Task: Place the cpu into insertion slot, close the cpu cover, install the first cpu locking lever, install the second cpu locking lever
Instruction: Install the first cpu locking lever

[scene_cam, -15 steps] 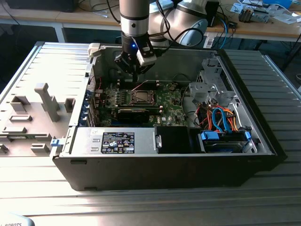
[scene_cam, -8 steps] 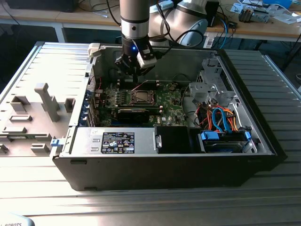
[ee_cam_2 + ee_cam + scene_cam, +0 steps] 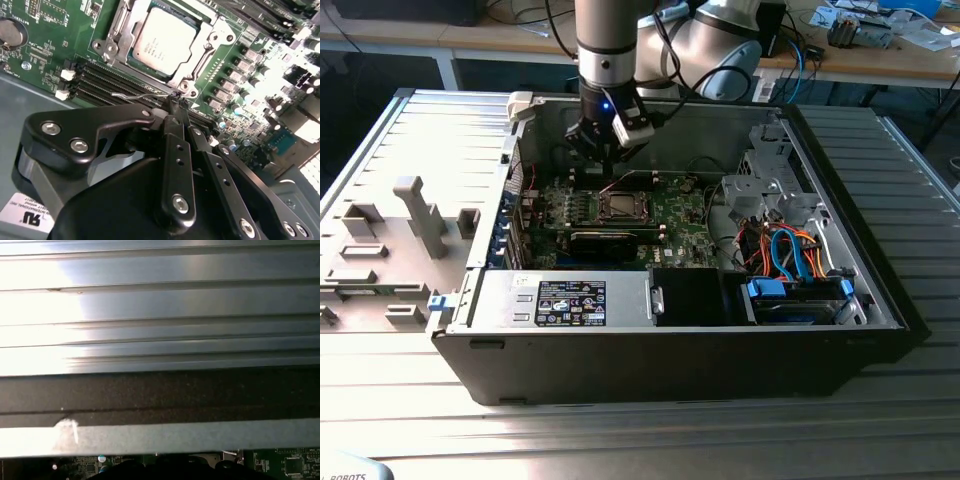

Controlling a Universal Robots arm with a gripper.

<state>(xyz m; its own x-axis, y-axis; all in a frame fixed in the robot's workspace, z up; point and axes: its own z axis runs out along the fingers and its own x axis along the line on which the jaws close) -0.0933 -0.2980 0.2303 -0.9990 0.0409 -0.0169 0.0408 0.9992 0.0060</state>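
- The cpu (image 3: 159,41) lies flat in the insertion slot (image 3: 192,23) on the green board (image 3: 50,30), so placing the chip looks done.
- In the second wrist view the cpu cover (image 3: 202,52) lies down around the chip, its silvery frame against the socket's edges; closing it also looks done.
- A thin wire lever (image 3: 135,93) runs along the near side of the socket, beside the black memory slots (image 3: 92,80). Its end sits at the gripper's tips, by the socket's corner screw.
- The gripper (image 3: 176,102) has its fingers drawn close together at that lever end, seemingly pressing it; I judge it shut on nothing, not clenched on the lever.
- So the work seems to stand at the lever steps. Whether this is the first or second lever I cannot tell, nor whether the other one is latched.
- In the exterior view the gripper (image 3: 605,150) hangs inside the open case (image 3: 670,350), just beyond the socket (image 3: 620,206), at the far side of the board.
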